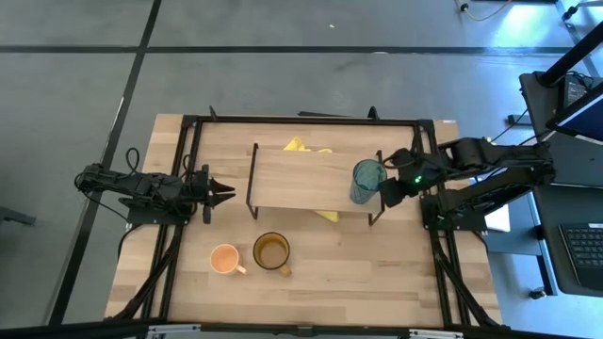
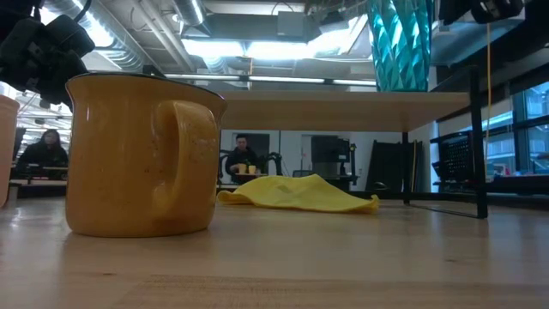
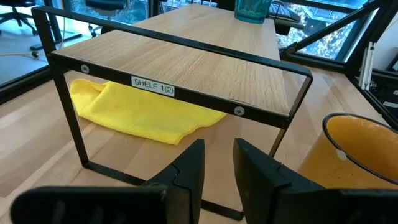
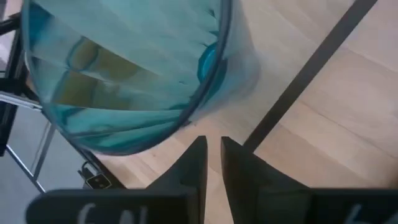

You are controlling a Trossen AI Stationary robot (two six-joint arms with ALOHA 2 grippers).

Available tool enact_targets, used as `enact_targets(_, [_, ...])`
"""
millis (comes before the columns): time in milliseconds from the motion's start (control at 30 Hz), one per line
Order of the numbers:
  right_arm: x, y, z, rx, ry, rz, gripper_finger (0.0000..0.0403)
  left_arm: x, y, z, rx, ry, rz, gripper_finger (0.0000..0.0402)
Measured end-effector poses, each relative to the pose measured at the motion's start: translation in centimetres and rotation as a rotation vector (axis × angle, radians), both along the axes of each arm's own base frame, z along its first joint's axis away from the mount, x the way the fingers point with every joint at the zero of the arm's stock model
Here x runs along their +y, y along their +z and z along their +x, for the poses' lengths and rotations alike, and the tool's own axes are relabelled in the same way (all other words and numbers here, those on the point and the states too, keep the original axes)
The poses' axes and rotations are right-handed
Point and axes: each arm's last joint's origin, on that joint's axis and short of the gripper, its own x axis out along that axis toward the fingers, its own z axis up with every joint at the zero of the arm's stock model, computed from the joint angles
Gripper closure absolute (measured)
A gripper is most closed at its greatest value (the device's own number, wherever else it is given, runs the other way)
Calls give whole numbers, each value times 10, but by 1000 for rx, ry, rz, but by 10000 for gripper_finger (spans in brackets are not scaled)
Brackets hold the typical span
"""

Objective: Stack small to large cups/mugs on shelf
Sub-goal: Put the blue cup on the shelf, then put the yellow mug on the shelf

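The teal ribbed tumbler (image 1: 367, 181) stands upright on the right end of the light-wood shelf (image 1: 301, 177); it also shows in the low view (image 2: 399, 43) and the right wrist view (image 4: 124, 68). My right gripper (image 4: 212, 155) is shut, just off the tumbler's right side (image 1: 384, 190). The small orange mug (image 1: 224, 259) and the amber-brown mug (image 1: 271, 251) stand on the table in front of the shelf. My left gripper (image 1: 226, 193) is part open and empty, level, left of the shelf (image 3: 217, 165). My right gripper's fingertips (image 4: 200, 149) stand close beside the tumbler's outer wall just under its rim (image 4: 202, 115), coming from the table's right. I cannot tell whether they touch it. The tumbler stands upright on the shelf board.
A yellow cloth (image 2: 296, 193) lies on the table under the shelf, showing past its far and near edges (image 1: 300, 144). The shelf's black wire legs (image 3: 68, 106) stand at both ends. A black frame (image 1: 188, 169) runs around the table. People sit in the room beyond (image 2: 240, 154).
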Motion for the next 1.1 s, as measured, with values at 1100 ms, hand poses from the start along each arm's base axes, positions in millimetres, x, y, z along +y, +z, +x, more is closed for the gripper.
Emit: enact_targets(1100, [2,-1,3,-27,85,11,354,0,0,0,0,0,0,323])
